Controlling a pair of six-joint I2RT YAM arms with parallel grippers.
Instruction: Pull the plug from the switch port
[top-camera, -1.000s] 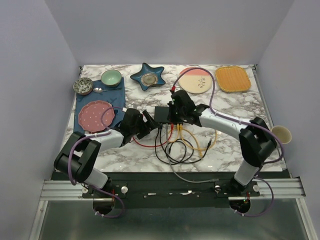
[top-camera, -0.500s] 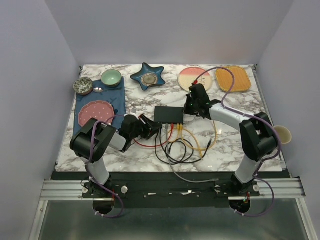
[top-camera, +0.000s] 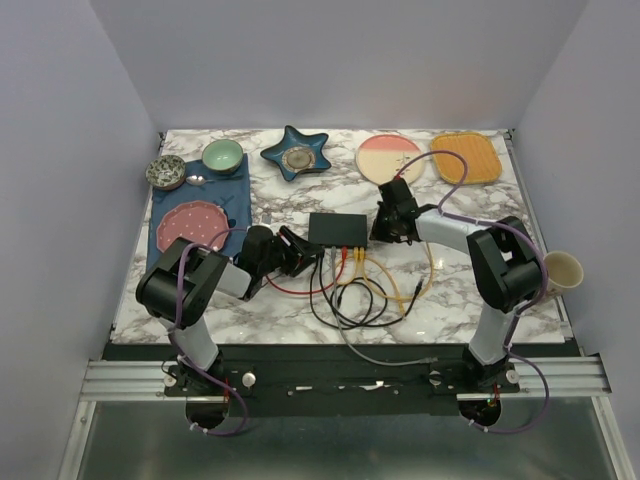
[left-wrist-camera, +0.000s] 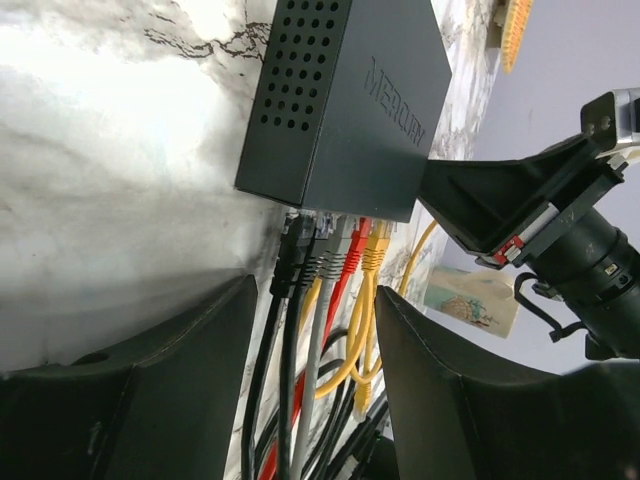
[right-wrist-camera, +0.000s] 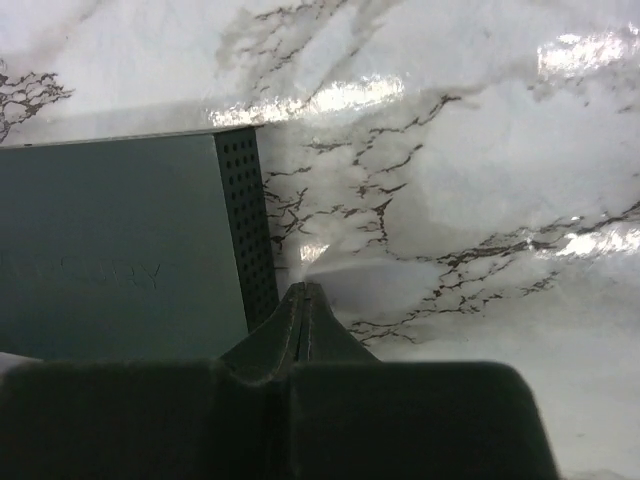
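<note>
The switch (top-camera: 338, 229) is a flat black box at the table's middle, seen close in the left wrist view (left-wrist-camera: 350, 100). Black, grey, red and yellow plugs (left-wrist-camera: 335, 235) sit in its near edge. My left gripper (top-camera: 303, 250) lies low by that edge on the left, open. Its fingers (left-wrist-camera: 180, 370) stand either side of the cables (left-wrist-camera: 318, 330), which hang loosely between them. My right gripper (top-camera: 378, 233) is shut with nothing in it. Its tip (right-wrist-camera: 305, 288) rests on the marble by the switch's perforated right end (right-wrist-camera: 245, 220).
Loops of black, yellow, red and grey cable (top-camera: 360, 295) lie in front of the switch. A blue cloth with a pink plate (top-camera: 190, 228) is at the left. Bowls, a star dish (top-camera: 296, 152), a round plate and an orange mat (top-camera: 465, 157) line the back. A cup (top-camera: 562, 268) stands at the right edge.
My right gripper has left the top of the switch and moved to its right end. The left arm has folded in, and its jaws have narrowed around the cables.
</note>
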